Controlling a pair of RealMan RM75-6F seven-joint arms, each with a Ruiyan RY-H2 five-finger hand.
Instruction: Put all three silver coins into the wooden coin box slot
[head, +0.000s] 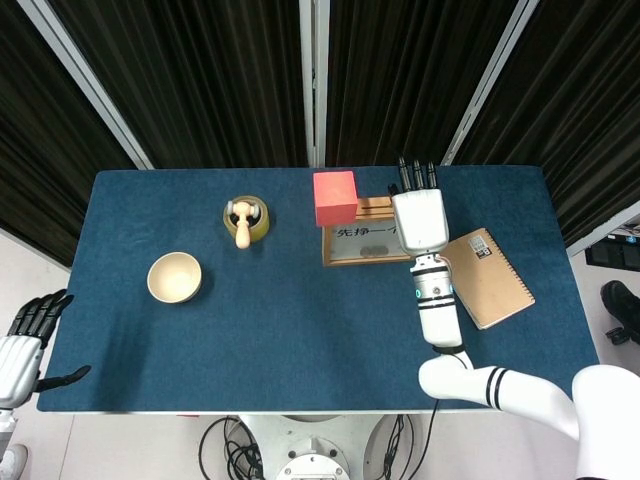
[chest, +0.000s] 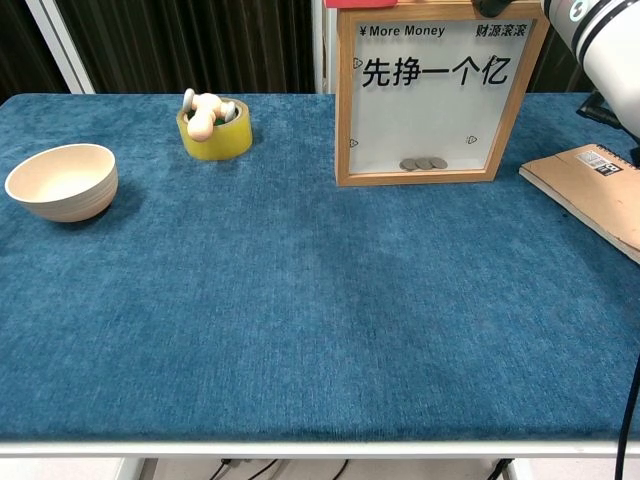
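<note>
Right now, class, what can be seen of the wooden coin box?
The wooden coin box stands upright on the blue table, a light wood frame around a clear front printed "More Money" with Chinese characters. Silver coins lie inside at the bottom. A red cube sits at its top left; the right hand hovers over the top.

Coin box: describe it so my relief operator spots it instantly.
Look along the far edge of the blue table, right of centre. The coin box stands upright there as a wooden frame with a clear front, black printed characters and coins at its bottom; a red block sits at its left end.
</note>
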